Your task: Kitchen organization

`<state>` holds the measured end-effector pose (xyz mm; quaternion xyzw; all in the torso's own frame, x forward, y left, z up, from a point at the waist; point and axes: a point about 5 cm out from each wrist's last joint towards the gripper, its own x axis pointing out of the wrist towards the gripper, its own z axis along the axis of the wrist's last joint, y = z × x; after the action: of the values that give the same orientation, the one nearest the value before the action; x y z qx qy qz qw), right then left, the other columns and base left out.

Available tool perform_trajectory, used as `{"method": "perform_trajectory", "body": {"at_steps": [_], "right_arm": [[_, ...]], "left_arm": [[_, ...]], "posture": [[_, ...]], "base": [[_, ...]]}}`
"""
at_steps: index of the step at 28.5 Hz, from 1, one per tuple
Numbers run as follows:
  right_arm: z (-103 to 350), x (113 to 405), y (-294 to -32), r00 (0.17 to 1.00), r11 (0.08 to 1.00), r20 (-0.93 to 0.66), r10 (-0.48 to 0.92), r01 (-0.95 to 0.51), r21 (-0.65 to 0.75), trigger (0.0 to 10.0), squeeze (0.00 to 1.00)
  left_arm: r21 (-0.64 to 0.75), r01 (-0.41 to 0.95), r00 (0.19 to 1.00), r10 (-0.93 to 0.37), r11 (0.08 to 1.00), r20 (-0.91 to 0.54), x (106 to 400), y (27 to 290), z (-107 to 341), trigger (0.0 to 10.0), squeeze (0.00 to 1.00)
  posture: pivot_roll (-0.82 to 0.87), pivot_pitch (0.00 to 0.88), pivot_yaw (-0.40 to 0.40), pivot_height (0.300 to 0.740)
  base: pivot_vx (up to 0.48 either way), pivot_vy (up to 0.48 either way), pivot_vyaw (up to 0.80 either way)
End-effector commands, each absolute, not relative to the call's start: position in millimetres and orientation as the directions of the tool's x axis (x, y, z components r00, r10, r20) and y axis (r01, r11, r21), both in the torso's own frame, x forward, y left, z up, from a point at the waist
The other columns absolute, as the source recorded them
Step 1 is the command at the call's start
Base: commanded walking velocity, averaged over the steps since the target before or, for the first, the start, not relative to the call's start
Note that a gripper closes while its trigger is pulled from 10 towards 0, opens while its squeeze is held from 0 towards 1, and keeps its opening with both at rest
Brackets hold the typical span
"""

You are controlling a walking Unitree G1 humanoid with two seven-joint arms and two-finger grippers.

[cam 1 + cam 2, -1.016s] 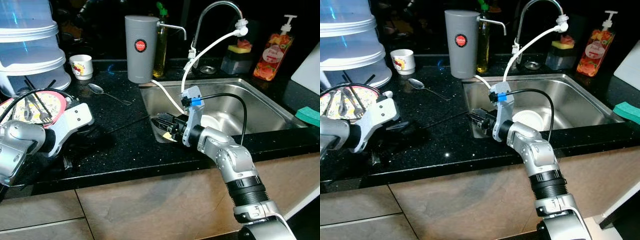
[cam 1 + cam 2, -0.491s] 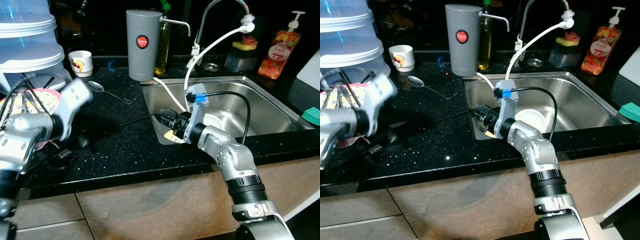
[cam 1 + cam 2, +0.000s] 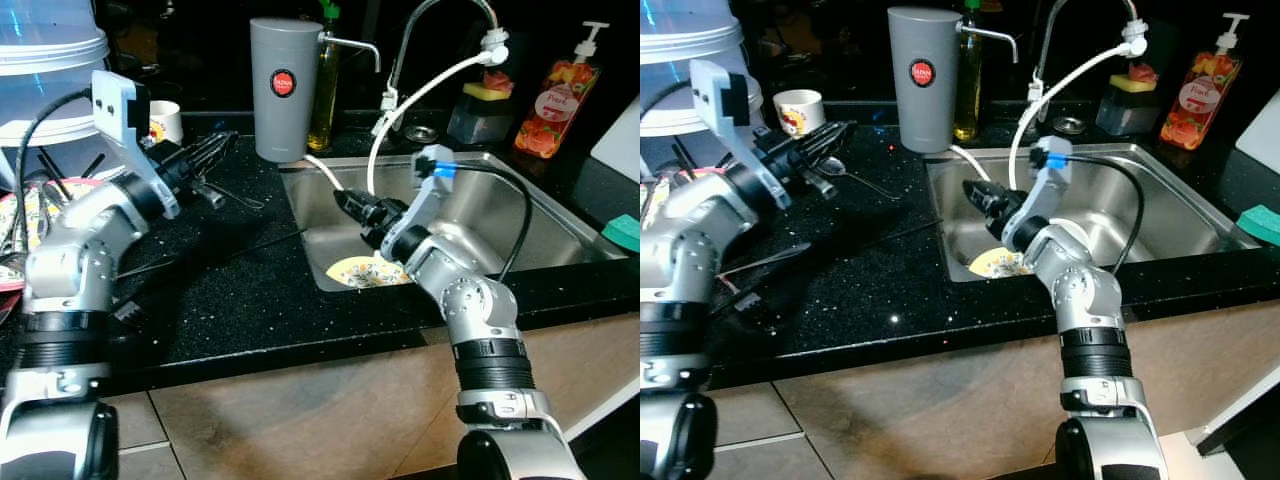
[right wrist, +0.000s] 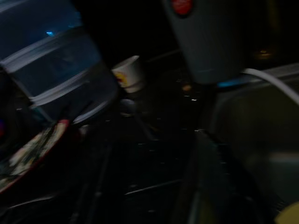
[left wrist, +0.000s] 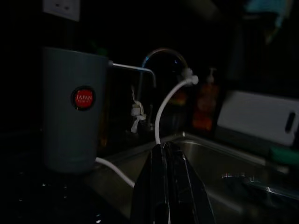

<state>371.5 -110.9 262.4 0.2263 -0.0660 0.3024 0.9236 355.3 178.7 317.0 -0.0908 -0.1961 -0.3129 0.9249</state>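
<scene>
Sink (image 3: 560, 215) holds yellow plate (image 3: 360, 272) just beneath right tool (image 3: 345, 200).

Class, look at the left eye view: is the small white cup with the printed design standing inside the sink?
No, the white cup stands on the black counter behind the left gripper, well left of the sink.

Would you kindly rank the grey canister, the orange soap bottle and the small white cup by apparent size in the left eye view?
1. Grey canister, clearly the largest.
2. Orange soap bottle, narrower and shorter.
3. Small white cup, the smallest, though the left arm partly hides it.
All three stand along the back of the counter, so nearness hardly skews the order.
</scene>
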Motion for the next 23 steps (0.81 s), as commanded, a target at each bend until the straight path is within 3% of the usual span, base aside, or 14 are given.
{"method": "perform_trajectory", "body": {"at_steps": [1,9,13,14,15,16,17,18,19,20,21,23], "right_arm": [[263,367,-105,0.781,0.686,0.27,0.564,-0.624,0.373,10.0,1.0],[260,354,-84,0.69,0.621,0.23,0.687,-0.721,0.309,10.0,1.0],[259,354,-83,0.69,0.627,0.221,0.689,-0.72,0.297,10.0,1.0],[259,354,-83,0.692,0.631,0.217,0.688,-0.719,0.293,10.0,0.75],[258,354,-83,0.694,0.634,0.214,0.687,-0.717,0.29,10.0,0.0],[258,354,-84,0.694,0.636,0.21,0.689,-0.717,0.285,10.0,0.0],[258,354,-84,0.694,0.636,0.21,0.689,-0.717,0.285,10.0,0.0],[258,354,-85,0.694,0.638,0.203,0.691,-0.718,0.279,10.0,0.0],[258,354,-86,0.692,0.638,0.199,0.694,-0.719,0.275,10.0,0.0],[258,354,-86,0.692,0.638,0.199,0.694,-0.719,0.275,10.0,0.0],[258,354,-86,0.69,0.638,0.195,0.697,-0.721,0.272,10.0,0.0],[257,354,-86,0.689,0.639,0.188,0.7,-0.722,0.267,10.0,0.0]], "left_arm": [[-0.094,0.61,0.736,-0.518,0.787,0.436,358,176,316,0.0,0.0],[-0.294,0.624,0.731,-0.406,0.724,0.549,360,167,320,0.0,0.0],[-0.25,0.616,0.737,-0.434,0.747,0.519,360,165,319,0.0,0.0],[-0.175,0.598,0.75,-0.469,0.782,0.467,360,163,316,0.0,0.0],[-0.031,0.562,0.775,-0.513,0.827,0.369,361,161,310,0.0,0.0],[0.132,0.522,0.8,-0.538,0.842,0.266,360,163,305,4.3,0.0],[0.132,0.522,0.8,-0.538,0.842,0.266,360,163,305,4.3,0.0],[0.28,0.477,0.827,-0.533,0.833,0.179,360,171,304,10.0,0.0],[0.299,0.462,0.834,-0.524,0.835,0.173,360,179,308,10.0,0.68],[0.299,0.462,0.834,-0.524,0.835,0.173,360,179,308,10.0,0.68],[0.304,0.461,0.838,-0.522,0.834,0.16,359,186,312,10.0,1.0],[0.332,0.465,0.844,-0.524,0.821,0.113,357,199,315,10.0,1.0]], "posture": [[0.12,0.069,-0.037,0.74],[0.12,0.071,-0.034,0.74],[0.12,0.069,-0.033,0.74],[0.12,0.069,-0.033,0.74],[0.12,0.069,-0.033,0.74],[0.12,0.069,-0.032,0.74],[0.12,0.069,-0.032,0.74],[0.12,0.069,-0.034,0.74],[0.12,0.069,-0.035,0.74],[0.12,0.069,-0.035,0.74],[0.12,0.069,-0.035,0.74],[0.12,0.07,-0.038,0.74]], "base": [[0.0,0.0,0.0],[0.0,0.0,0.0],[0.0,0.0,0.0],[0.0,0.0,0.0],[0.0,0.0,0.0],[0.0,0.0,0.0],[0.0,0.0,0.0],[0.0,0.0,0.0],[0.0,0.0,0.0],[0.0,0.0,0.0],[0.0,0.0,0.0],[0.0,0.0,0.0]]}}
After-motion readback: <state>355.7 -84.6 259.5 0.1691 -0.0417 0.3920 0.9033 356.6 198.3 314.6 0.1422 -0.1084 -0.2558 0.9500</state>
